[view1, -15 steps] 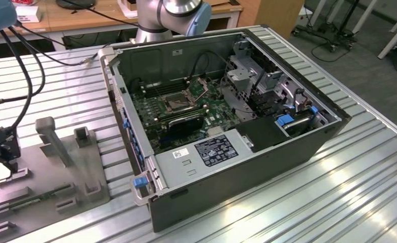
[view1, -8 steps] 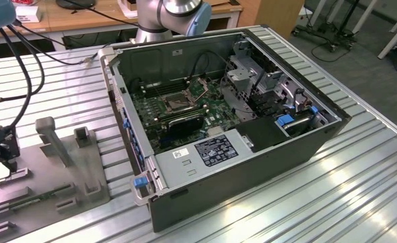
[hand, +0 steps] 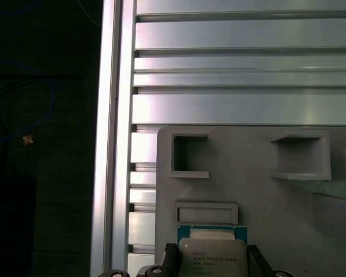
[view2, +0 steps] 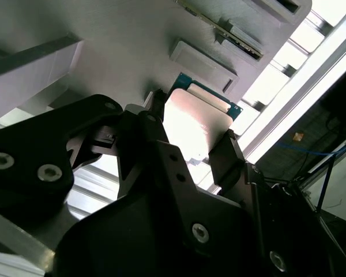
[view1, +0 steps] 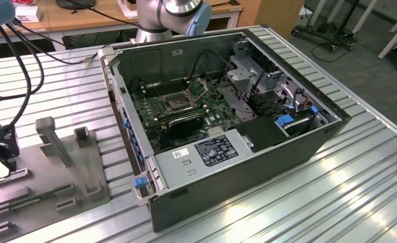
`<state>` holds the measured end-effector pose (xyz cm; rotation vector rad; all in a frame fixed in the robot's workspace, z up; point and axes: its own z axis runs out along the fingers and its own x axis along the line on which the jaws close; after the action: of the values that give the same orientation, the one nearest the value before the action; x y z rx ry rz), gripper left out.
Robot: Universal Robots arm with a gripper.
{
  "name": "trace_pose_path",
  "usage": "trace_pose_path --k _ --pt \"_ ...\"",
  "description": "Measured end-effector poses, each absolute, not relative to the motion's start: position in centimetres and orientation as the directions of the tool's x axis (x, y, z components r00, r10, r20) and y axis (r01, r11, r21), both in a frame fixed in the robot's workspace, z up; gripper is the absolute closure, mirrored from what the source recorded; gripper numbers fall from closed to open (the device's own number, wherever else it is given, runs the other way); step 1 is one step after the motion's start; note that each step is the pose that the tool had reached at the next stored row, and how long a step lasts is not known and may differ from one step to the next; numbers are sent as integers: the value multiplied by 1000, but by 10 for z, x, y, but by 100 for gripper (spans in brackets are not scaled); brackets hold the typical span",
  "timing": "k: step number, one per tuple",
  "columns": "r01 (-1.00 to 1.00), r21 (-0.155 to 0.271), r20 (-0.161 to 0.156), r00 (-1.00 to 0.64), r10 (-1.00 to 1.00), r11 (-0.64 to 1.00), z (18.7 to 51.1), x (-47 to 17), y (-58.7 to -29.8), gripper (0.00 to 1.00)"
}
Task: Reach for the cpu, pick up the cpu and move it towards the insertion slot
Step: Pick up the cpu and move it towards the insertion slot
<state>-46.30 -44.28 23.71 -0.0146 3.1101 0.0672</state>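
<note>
The claw [view2: 191, 131] is standing over the grey tray [view2: 121, 46]. Its two fingers [view2: 229, 154] are pressing against opposite edges of the chip [view2: 197, 118], so it is closed narrowly on the chip and is holding nothing else. In the first wrist view the chip [hand: 212, 258] is sitting between the dark fingertips [hand: 255, 262], just beside a shallow frame of the tray [hand: 288, 231]. Whether it is already clear of the tray, one cannot tell. In the exterior view the tray [view1: 50, 207] is lying on the ribbed table [view1: 286, 202] at about eight o'clock from the open computer case [view1: 252, 152]. The socket [view1: 174, 104] is lying on the green board inside, toward ten o'clock from the case's middle, well apart from the tray. The hold is probably the weak point: the fingers are touching only thin edges, so a quick swing could let the chip slide or tilt. The case wall is standing between tray and socket, and a low path could knock the chip against it. A tilted chip could also harm the socket's contacts.
</note>
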Motion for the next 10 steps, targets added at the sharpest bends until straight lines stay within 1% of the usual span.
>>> trace_pose_path --k 10 --pt "-10 43 -31 -999 -9 999 241 -463 -443 45"
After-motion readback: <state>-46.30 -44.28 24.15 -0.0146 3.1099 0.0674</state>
